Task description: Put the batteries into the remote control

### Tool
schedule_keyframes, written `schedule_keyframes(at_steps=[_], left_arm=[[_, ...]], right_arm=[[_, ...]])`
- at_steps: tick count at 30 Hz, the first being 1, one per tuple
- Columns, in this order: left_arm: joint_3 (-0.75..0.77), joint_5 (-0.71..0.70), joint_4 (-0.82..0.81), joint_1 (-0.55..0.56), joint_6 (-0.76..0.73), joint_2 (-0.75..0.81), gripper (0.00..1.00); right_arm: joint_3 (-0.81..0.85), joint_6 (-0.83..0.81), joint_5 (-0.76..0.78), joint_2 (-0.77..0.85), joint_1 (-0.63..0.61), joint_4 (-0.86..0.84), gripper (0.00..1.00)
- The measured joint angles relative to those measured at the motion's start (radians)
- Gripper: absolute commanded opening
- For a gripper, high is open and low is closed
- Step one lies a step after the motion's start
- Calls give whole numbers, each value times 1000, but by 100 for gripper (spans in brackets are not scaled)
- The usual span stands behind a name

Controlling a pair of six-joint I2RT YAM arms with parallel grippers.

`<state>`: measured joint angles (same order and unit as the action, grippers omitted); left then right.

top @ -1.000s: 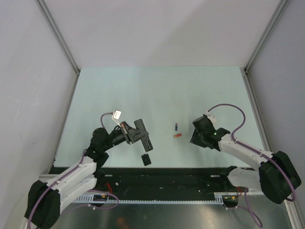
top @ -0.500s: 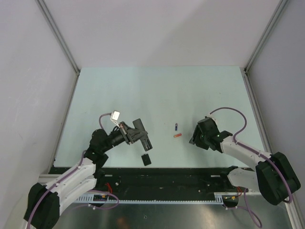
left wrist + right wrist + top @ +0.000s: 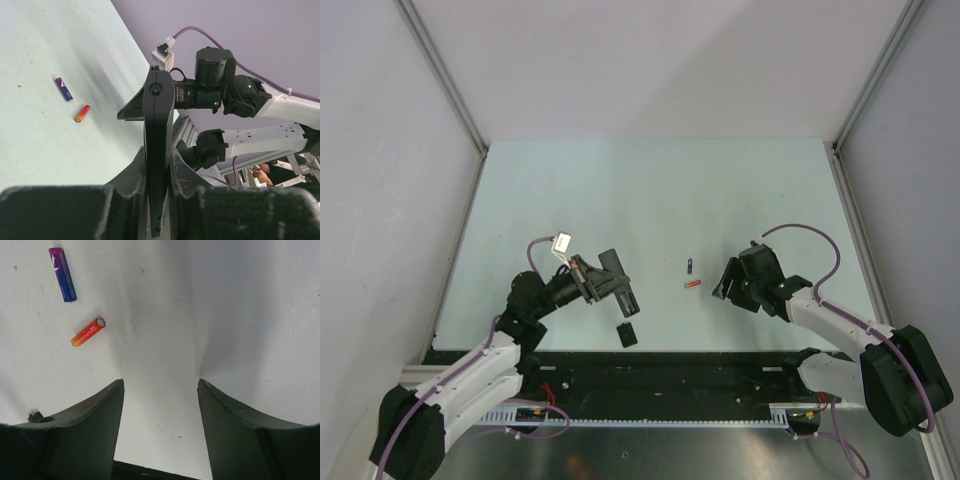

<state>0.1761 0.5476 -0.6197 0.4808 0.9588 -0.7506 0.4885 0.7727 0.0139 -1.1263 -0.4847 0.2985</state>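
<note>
The remote control is off the table, pinched edge-on between the pressed-in fingers of the left gripper. From above, its long axis runs from far-left to near-right. Two batteries lie on the table between the arms, close together but apart. The blue-purple battery points far-to-near, and the red-orange battery lies nearly crosswise, just nearer. One small black cover piece lies below the remote. The right gripper hangs near the batteries, its jaws spread and empty. The blue battery's white print is too small to read.

One red-orange battery, one blue-purple battery, one remote control, one small black cover.
</note>
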Motion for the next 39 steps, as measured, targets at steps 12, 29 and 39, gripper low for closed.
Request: schedule_keyframes(at_steps=[12, 29, 39], left_arm=[[-13, 8, -14, 0, 19, 71, 0], [-18, 43, -13, 0, 37, 102, 0], [-19, 58, -10, 0, 37, 125, 0]], right_arm=[[71, -104, 34, -25, -46, 40, 58], [378, -417, 213, -259, -252, 112, 52], [427, -514, 297, -353, -322, 153, 47]])
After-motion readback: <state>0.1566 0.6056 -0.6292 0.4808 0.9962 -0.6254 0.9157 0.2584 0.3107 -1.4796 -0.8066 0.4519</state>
